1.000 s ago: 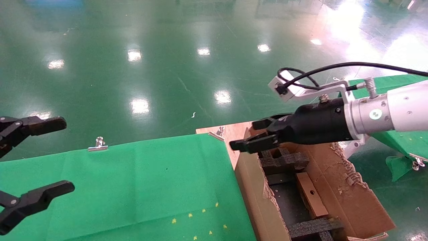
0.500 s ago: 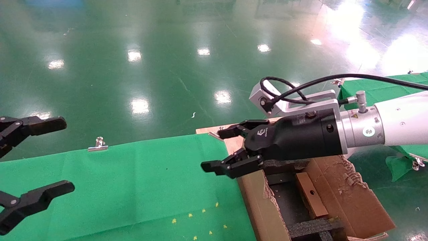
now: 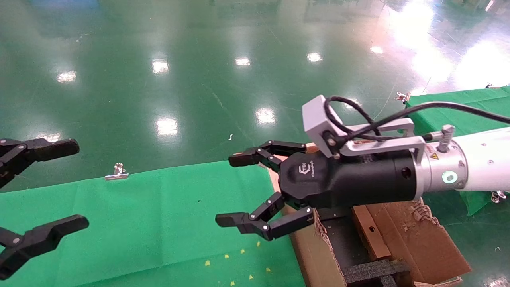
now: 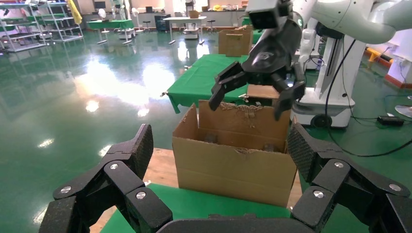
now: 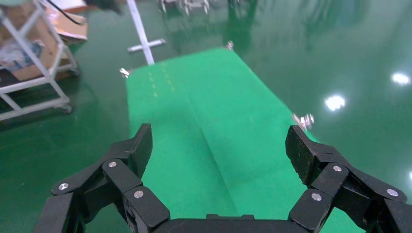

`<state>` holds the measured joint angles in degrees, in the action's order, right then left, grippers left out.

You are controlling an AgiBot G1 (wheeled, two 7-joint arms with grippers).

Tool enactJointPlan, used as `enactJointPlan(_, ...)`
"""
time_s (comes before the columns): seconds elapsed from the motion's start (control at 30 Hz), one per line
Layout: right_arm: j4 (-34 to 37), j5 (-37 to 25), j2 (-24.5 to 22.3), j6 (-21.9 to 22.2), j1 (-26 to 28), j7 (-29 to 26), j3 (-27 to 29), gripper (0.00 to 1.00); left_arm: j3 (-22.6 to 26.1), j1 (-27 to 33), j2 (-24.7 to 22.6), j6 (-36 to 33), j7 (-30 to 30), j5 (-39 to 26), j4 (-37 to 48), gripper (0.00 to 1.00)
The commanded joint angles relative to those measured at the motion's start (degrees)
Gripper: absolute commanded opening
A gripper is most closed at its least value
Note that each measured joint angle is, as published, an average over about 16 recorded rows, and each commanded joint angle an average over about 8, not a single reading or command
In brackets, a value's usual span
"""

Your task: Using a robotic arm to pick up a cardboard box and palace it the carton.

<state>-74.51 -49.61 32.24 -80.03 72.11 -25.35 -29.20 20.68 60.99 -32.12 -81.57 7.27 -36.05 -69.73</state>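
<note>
Green cloth covers the surface (image 3: pixel 159 215), which is seen in the head view and, lengthwise, in the right wrist view (image 5: pixel 204 126). One carton (image 3: pixel 402 235) is set at the surface's right end; its whole outer wall and raised flaps are shown only in the left wrist view (image 4: pixel 235 160), while its inside is shown best from the head, where black foam inserts (image 3: pixel 374 273) are seen. One robotic arm (image 3: pixel 482 163) is stretched from the right across the carton's far end, and its right gripper (image 3: pixel 239 189) is held over the green cloth just beside the carton, with the fingers (image 3: pixel 243 159) spread wide and nothing between them. In the left wrist view the same gripper (image 4: pixel 255 94) is seen head-on above the carton. The left gripper (image 3: pixel 51 187) is parked at the left edge over the cloth, its fingers (image 3: pixel 55 148) also spread apart and empty. One cardboard box (image 3: pixel 370 233) is seen lying inside the carton against its right wall, a round hole in its upper face; it is not visible in either wrist view. Several metal clips are seen, one (image 3: pixel 116 172) on the cloth's far edge and others (image 5: pixel 305 120) in the right wrist view.
</note>
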Motion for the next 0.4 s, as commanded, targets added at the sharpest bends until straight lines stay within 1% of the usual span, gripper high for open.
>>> enactJointPlan(0.03,0.2,1.3,0.5,-0.9,-1.7,2.4,2.2,1.00,0.0,0.0,0.0,0.0,0.0,0.0,0.0,1.00)
enactJointPlan(0.27,0.7,5.7,2.0,-4.1,-7.7,10.7,9.6,1.00,0.0,0.0,0.0,0.0,0.0,0.0,0.0,1.00)
enactJointPlan(0.4,0.8,7.0,2.5,-5.1,-9.6,13.2,11.9,1.00,0.0,0.0,0.0,0.0,0.0,0.0,0.0,1.00)
